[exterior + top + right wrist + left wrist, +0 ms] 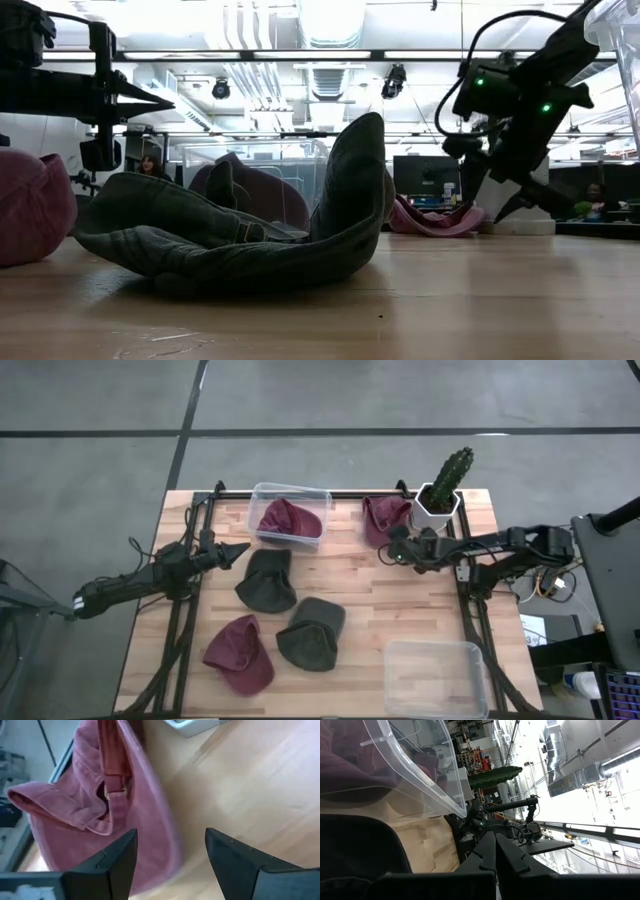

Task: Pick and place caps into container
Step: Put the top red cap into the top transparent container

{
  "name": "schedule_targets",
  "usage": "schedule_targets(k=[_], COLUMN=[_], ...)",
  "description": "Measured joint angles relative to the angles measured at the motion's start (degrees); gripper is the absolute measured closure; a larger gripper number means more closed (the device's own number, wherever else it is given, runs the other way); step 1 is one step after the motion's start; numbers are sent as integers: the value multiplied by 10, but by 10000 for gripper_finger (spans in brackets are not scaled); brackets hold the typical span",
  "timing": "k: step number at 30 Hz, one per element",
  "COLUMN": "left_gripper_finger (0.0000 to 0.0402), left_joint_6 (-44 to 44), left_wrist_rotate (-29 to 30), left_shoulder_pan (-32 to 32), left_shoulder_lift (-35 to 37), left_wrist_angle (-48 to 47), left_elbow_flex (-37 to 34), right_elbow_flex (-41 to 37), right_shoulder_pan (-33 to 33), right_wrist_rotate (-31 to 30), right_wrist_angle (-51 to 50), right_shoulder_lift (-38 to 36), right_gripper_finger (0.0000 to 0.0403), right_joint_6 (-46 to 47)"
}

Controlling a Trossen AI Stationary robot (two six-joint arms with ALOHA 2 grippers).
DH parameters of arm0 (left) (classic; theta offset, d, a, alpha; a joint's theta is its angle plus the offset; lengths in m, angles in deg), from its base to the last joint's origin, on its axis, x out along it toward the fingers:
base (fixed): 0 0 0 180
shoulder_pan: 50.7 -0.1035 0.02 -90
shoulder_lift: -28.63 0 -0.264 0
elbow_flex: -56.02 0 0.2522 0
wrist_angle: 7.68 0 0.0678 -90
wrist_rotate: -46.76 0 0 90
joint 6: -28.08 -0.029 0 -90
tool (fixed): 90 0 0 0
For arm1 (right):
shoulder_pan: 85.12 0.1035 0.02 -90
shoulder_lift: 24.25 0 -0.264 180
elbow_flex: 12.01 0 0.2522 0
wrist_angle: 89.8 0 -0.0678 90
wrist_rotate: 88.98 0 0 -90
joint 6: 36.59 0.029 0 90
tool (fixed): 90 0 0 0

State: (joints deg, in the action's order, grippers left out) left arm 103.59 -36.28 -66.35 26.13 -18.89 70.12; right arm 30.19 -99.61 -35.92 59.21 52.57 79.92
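A maroon cap (383, 518) lies at the table's far right, beside the cactus pot; in the right wrist view this cap (100, 810) shows its strap and buckle. My right gripper (391, 551) hangs open, slanting down just over the cap's near edge, with one finger above the cloth and the other above bare wood (170, 865). Another maroon cap (288, 520) rests inside the clear container (318, 500) at the far middle. Two olive caps (268, 580) (312, 633) and a maroon cap (240, 653) lie on the table's middle. My left gripper (240, 550) waits shut at the left.
A green cactus in a white pot (445, 485) stands at the far right corner, close behind my right gripper. A second clear container (437, 678) sits at the near right. Bare wood lies between the olive caps and the right arm.
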Motion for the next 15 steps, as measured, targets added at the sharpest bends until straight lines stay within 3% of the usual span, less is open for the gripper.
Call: schedule_targets(k=[5,9,15], left_gripper_finger=[402,402,402], left_joint_6=[0,19,33], left_wrist_rotate=[0,0,0], left_shoulder_pan=[0,0,0], left_shoulder_lift=[0,0,0], left_wrist_angle=[0,0,0], left_elbow_flex=[0,0,0], right_elbow_flex=[0,-1,-1], right_shoulder_pan=[-27,-57,-72], right_wrist_rotate=[1,52,74], right_wrist_angle=[66,88,114], right_shoulder_lift=[25,47,57], right_gripper_finger=[180,191,255], right_joint_6=[-45,-55,-87])
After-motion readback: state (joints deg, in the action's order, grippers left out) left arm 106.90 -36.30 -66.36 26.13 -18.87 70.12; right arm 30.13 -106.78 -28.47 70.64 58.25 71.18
